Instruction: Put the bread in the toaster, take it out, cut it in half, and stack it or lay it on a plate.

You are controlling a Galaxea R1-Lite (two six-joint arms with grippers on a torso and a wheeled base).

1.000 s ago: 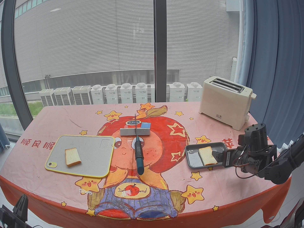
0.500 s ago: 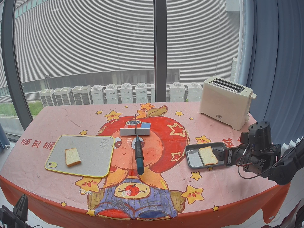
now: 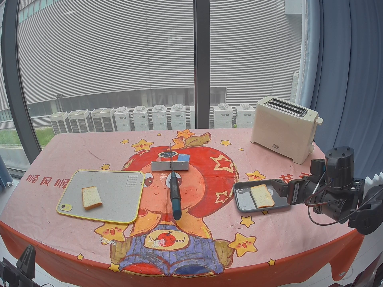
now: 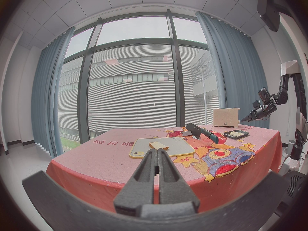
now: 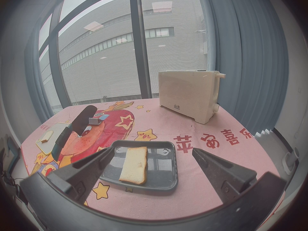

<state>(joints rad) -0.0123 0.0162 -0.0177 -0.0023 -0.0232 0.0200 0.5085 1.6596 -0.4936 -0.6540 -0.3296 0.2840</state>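
One dark logo (image 3: 275, 146) on toaster (image 3: 288, 126)

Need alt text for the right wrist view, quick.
The right gripper, jaws open, faces a dark tray holding one bread slice. Beyond stands the toaster; farther off lie a knife and a cutting board bearing a second slice.

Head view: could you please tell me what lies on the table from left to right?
Cutting board → knife → tray; the toaster overlaps the tray sideways, so its place is unclear.
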